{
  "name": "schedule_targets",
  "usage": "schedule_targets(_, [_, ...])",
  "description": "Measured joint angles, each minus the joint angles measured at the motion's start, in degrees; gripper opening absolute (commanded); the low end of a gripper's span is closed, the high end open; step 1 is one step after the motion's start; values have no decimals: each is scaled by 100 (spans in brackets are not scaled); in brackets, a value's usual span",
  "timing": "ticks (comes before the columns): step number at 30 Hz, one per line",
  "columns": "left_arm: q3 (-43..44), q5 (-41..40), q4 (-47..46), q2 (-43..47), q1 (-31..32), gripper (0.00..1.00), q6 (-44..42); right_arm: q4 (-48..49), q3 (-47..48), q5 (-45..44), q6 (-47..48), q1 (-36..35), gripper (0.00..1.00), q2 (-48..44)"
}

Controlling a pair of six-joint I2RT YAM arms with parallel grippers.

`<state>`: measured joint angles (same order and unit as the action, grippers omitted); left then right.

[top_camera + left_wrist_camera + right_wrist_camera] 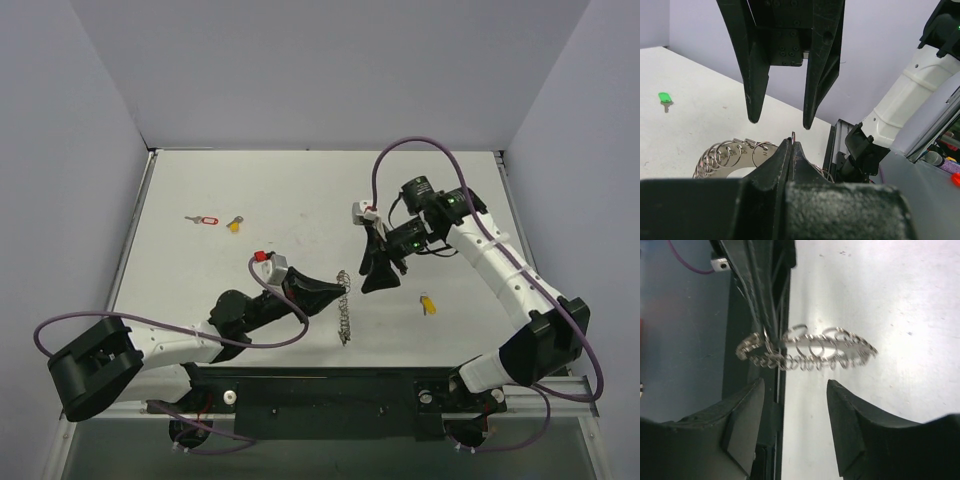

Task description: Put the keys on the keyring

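Keyring is held well above the surface, about midway along it. The left fingers pinch it at one link and are closed tight on the wire. The rest of the loop extends from the grip as a stiff, flat round band with small split rings around its rim; it hangs clear of the surface. Right fingers hover just beside the loop, parted to a middling gap, nothing between them. No key is on the ring. Near yellow-headed key lies toward the front right, close to the right arm. Far yellow-headed key and red-tagged key lie side by side toward the left edge, in the far half. Green-headed key shows only from the left wrist. Handling, as judged: the ring is light and stiff, with a flat round shape of its own, likely to swing and twist when held at one spot, and its thin smooth wire is slippery. Better taken at two spots well apart, so it stays steady. Keys are light, stiff and flat, awkward to lift off the surface. Take one by the wider plastic head, leaving the hole free; the hole is too small to make out here.
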<state>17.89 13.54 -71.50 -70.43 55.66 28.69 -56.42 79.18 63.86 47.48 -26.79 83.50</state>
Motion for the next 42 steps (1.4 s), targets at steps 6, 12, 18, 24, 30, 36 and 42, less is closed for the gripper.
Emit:
schedule_targets(6, [-20,31,199,275,-83,0,-186,-42,-4,-396,205,490,64,-442])
schedule_targets(12, [-63,151,361,378,-205,0,-304,133,-422,-577,-13,1832,63,-763])
schedule_targets(18, [-245,352,151,380,-382,0,-273,402,-1307,-1394,-256,2354,64,-898])
schedule_targets(24, [-328,732,92,380,-413,0,-345,752,-1561,-2448,-501,2533,90,-1580])
schedule_targets(30, [-247,1408,977,929,-417,0,-999,236,-748,-2326,-90,2660,80,-750])
schedule_targets(36, [-66,1816,1690,1283,-417,0,-1491,970,-1838,-2610,-262,2627,92,-1325])
schedule_targets(42, [92,1980,2413,1453,-450,0,-1727,1174,-1722,-2830,-975,2645,78,-1167])
